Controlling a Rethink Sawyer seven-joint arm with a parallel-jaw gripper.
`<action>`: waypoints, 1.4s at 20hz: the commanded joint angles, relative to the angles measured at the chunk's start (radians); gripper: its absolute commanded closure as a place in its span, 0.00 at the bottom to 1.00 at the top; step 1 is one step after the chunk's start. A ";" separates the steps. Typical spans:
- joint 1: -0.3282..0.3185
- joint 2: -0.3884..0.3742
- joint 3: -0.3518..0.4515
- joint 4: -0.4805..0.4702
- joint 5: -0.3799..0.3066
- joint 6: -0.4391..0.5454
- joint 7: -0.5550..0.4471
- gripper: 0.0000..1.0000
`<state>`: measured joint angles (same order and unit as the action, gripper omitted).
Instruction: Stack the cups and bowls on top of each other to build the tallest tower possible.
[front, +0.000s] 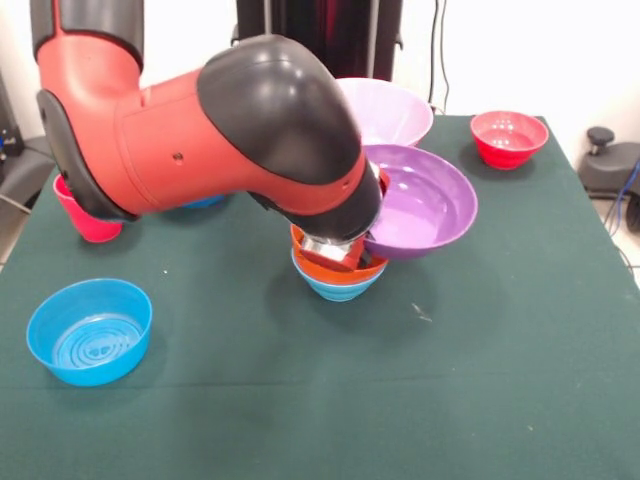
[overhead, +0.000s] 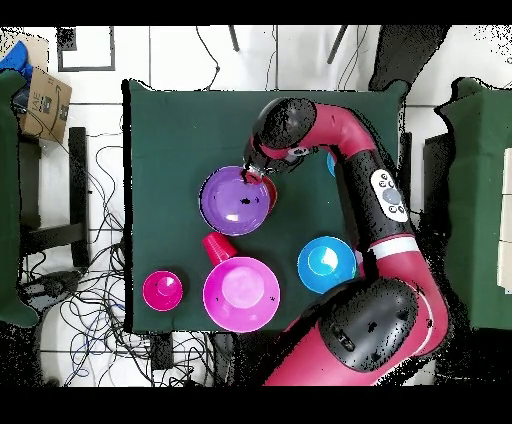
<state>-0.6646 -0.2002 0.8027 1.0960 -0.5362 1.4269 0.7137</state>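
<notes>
From the front, your tool (front: 338, 250) dips into the orange bowl (front: 335, 268) nested in the light-blue bowl (front: 337, 287) mid-counter (front: 480, 380), its grip hidden, purple bowl (front: 420, 200) touching alongside; from overhead, the purple bowl (overhead: 235, 200) covers most of that stack.

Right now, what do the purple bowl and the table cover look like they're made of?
Purple bowl: probably thin, glossy plastic; light glints off its smooth inner wall. Table cover: probably dark green fabric such as felt; it looks matte, with no reflections and a few pale flecks.
</notes>
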 joint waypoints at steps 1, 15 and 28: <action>-0.010 -0.079 -0.037 0.015 -0.052 0.105 -0.238 1.00; -0.007 -0.080 -0.029 -0.021 -0.058 0.173 -0.262 1.00; -0.010 -0.018 -0.023 -0.016 -0.073 0.091 -0.265 1.00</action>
<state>-0.6830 -0.2757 0.8001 1.0962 -0.5464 1.5211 0.7137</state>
